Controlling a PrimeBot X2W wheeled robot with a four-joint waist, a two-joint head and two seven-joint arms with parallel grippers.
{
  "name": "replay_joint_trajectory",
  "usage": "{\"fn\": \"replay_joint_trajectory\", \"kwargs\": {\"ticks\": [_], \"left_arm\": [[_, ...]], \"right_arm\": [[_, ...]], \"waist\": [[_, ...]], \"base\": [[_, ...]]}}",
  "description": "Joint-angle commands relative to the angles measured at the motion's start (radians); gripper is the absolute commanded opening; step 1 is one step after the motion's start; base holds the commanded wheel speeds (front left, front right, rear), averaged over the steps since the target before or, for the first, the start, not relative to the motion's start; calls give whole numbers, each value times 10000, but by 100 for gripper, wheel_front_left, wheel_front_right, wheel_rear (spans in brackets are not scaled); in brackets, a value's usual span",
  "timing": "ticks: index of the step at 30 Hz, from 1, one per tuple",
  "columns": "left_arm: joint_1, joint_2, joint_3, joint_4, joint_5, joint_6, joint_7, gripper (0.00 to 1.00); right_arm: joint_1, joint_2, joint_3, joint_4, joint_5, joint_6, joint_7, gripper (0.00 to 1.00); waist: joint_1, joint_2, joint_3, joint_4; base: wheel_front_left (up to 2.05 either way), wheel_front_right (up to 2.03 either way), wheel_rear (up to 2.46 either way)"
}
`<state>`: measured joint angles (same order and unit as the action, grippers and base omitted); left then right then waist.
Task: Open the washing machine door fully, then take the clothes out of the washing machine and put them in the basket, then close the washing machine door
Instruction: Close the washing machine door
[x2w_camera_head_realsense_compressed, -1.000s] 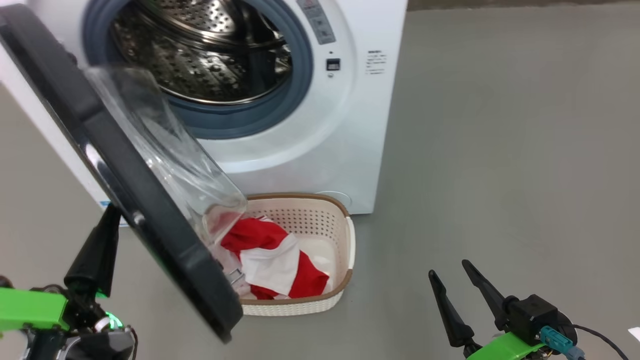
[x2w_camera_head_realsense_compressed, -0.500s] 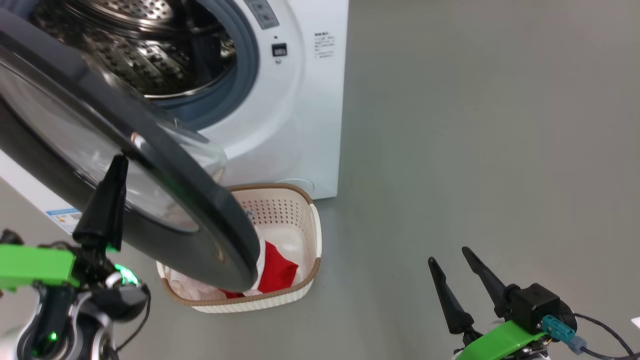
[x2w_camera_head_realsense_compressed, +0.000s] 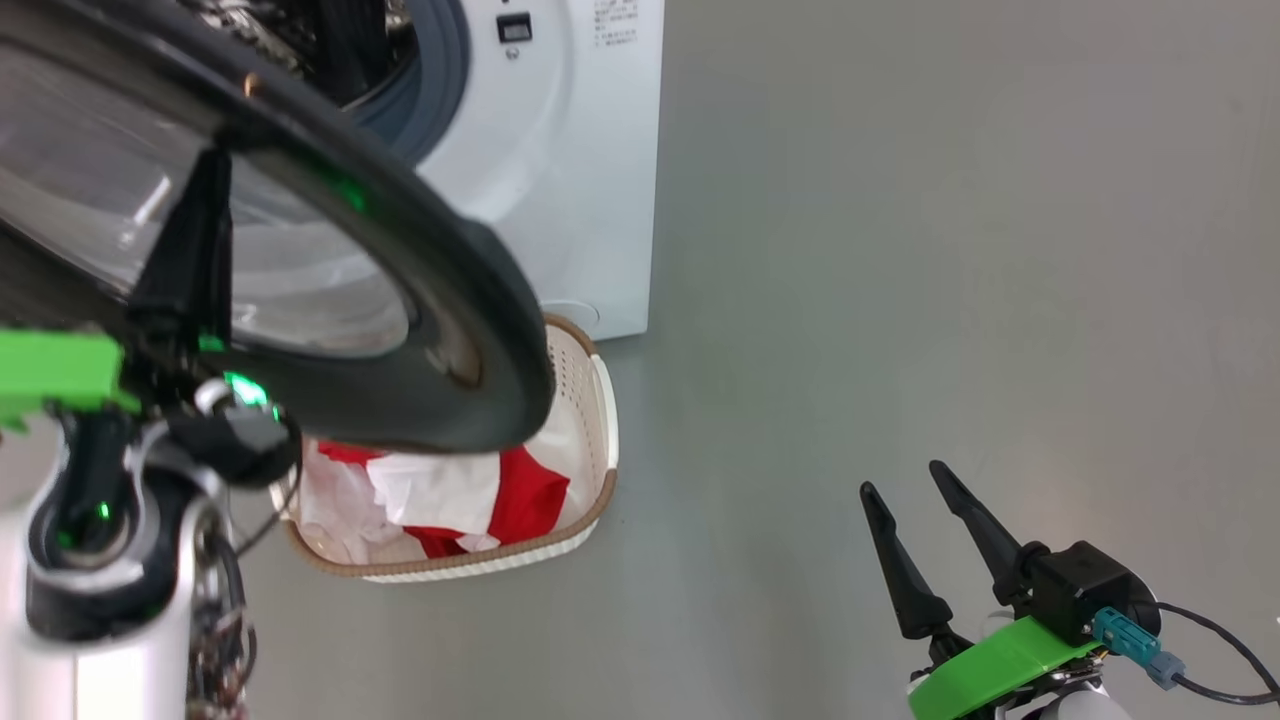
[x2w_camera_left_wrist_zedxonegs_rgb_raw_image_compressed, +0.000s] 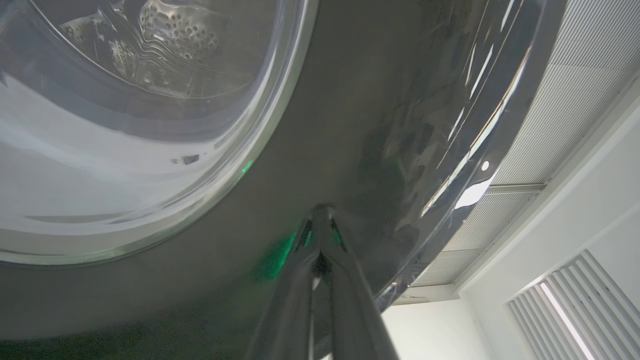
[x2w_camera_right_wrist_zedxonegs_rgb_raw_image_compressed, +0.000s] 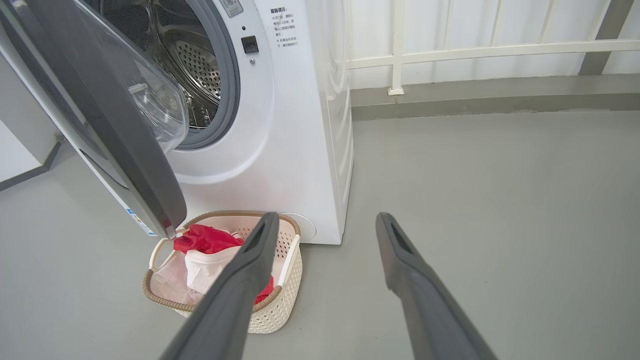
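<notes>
Touching door (x2w_camera_left_wrist_zedxonegs_rgb_raw_image_compressed: 380, 115) rim, left tool (x2w_camera_left_wrist_zedxonegs_rgb_raw_image_compressed: 320, 215) pinched, right wrist view: clothes (x2w_camera_right_wrist_zedxonegs_rgb_raw_image_compressed: 205, 241) in basket (x2w_camera_right_wrist_zedxonegs_rgb_raw_image_compressed: 290, 285).

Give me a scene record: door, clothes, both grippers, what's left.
door: washing machine door open partway, swung out from the washing machine
clothes: clothes in the basket, in front of the machine
left gripper: left gripper shut, tips against the door's black rim
right gripper: right gripper open, empty, away from the door
left to do: door not yet closed
</notes>
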<state>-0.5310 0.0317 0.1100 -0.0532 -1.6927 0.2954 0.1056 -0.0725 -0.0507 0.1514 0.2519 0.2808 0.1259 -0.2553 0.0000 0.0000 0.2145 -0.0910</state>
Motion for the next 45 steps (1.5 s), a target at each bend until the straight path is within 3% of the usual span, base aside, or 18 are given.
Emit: {"fn": "replay_joint_trajectory", "kwargs": {"ticks": [1,17,26,27,30,31,33,34,45], "left_arm": [[-526,185,185,-61,-6,-207,-34,0],[-2946,497,-165,2363,531,-1043,-81,0],[-2999,508,-88,3206,449,-1758,36,0],[-2920,510,-71,3249,434,-1794,58,6],[-2619,505,-13,3271,346,-1836,147,37],[-2619,505,-13,3271,346,-1836,147,37],[-2390,485,87,3239,237,-1830,150,88],[-2265,476,139,3214,197,-1832,133,100],[-233,452,414,2275,-97,-1886,393,100]], "right_arm": [[-347,4,259,-258,-82,48,-65,100],[-529,5,206,-349,-201,48,-65,100],[-595,5,93,-255,-159,48,-65,100],[-589,5,85,-238,-166,48,-65,100],[-574,5,53,-208,-180,48,-65,100],[-574,5,53,-208,-180,48,-65,100],[-545,5,11,-202,-179,48,-65,100],[-523,5,-2,-197,-181,48,-65,100],[-96,5,-23,-34,-118,48,-65,100]], "waist": [[0,0,176,-78],[0,0,744,-479],[0,0,410,-588],[0,0,342,-578],[0,0,126,-518],[0,0,126,-518],[0,0,-23,-449],[0,0,-104,-413],[0,0,-1222,-68]], "base": [[0,0,0],[0,0,0],[0,0,0],[0,0,0],[0,0,0],[0,0,0],[0,0,0],[0,0,0],[0,0,0]]}}
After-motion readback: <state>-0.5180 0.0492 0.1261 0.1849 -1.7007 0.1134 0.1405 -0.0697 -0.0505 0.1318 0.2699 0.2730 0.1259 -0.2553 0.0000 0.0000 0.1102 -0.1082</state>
